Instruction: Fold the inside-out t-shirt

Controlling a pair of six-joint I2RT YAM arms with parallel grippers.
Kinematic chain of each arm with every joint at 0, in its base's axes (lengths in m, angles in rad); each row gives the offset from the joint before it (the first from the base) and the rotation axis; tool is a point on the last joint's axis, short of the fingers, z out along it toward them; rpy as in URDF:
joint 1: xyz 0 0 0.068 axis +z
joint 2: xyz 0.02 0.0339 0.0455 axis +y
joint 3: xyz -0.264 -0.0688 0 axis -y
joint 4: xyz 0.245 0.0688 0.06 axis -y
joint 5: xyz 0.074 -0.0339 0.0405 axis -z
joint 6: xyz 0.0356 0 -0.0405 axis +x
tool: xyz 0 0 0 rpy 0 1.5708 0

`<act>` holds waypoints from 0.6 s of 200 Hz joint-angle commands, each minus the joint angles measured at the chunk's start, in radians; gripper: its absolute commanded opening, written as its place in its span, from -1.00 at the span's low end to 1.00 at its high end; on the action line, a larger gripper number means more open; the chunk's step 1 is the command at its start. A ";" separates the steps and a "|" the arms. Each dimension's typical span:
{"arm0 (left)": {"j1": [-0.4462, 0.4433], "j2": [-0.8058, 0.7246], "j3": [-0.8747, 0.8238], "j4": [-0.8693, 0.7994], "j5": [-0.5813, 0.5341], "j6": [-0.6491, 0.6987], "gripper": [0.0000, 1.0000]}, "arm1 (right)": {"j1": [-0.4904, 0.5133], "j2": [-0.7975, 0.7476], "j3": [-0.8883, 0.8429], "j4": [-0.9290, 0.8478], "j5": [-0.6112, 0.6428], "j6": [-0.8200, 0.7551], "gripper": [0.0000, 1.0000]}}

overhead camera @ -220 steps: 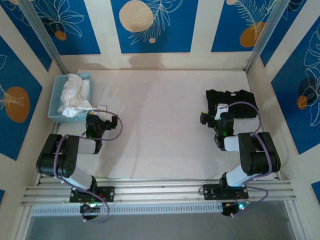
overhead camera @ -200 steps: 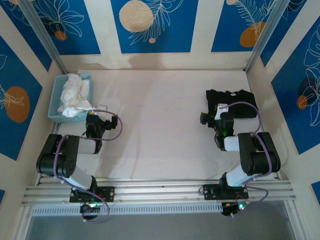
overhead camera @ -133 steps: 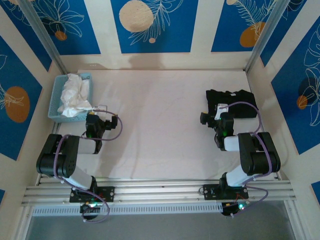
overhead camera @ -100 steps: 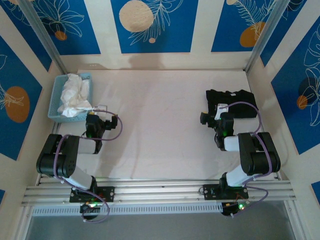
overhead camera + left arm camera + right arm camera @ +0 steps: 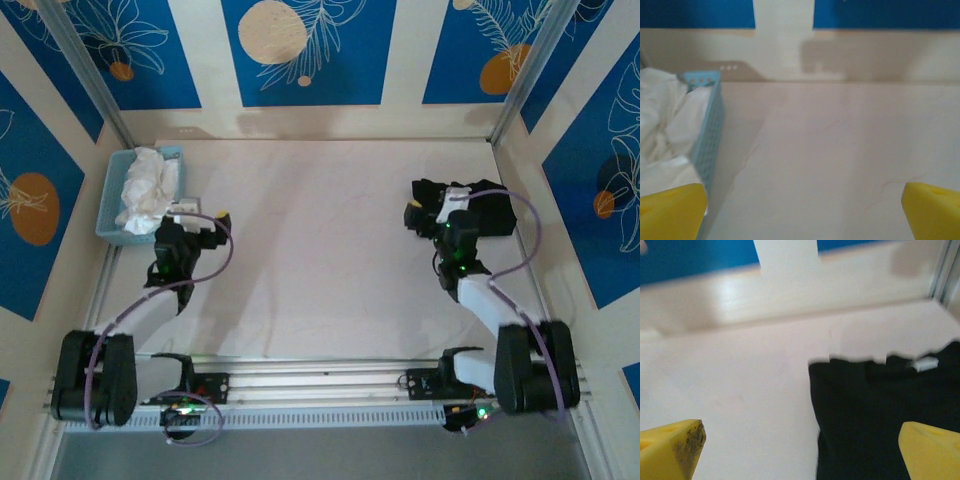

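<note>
The white inside-out t-shirt (image 5: 146, 186) lies crumpled in the blue basket (image 5: 110, 205) at the far left; its yellow patch is hidden. In the left wrist view the shirt (image 5: 660, 120) bulges over the basket's wall (image 5: 709, 135) at the left. My left gripper (image 5: 195, 216) hovers just right of the basket's near corner, open, its yellow fingertips (image 5: 670, 210) wide apart over bare table. My right gripper (image 5: 440, 206) hangs open over the near left part of the black folded garment (image 5: 480, 210), holding nothing.
The black garment (image 5: 890, 410) lies flat at the right, with a small white label (image 5: 923, 363) near its collar. The pale table (image 5: 320, 240) stretches between the two arms. Walls close in the table at the back and at both sides.
Both arms have unfolded and reached away from their bases. The left gripper moved up toward the basket, and the right gripper rose higher over the black garment.
</note>
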 commanded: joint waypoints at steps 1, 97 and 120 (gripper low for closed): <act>0.007 -0.034 0.111 -0.225 0.031 -0.245 1.00 | 0.032 -0.093 0.050 -0.150 -0.137 0.113 0.94; 0.389 0.519 0.797 -0.906 -0.160 -0.371 1.00 | 0.340 0.053 0.263 -0.363 -0.069 0.001 0.96; 0.398 0.659 0.904 -0.976 -0.192 -0.313 1.00 | 0.334 0.053 0.254 -0.368 -0.063 0.014 0.97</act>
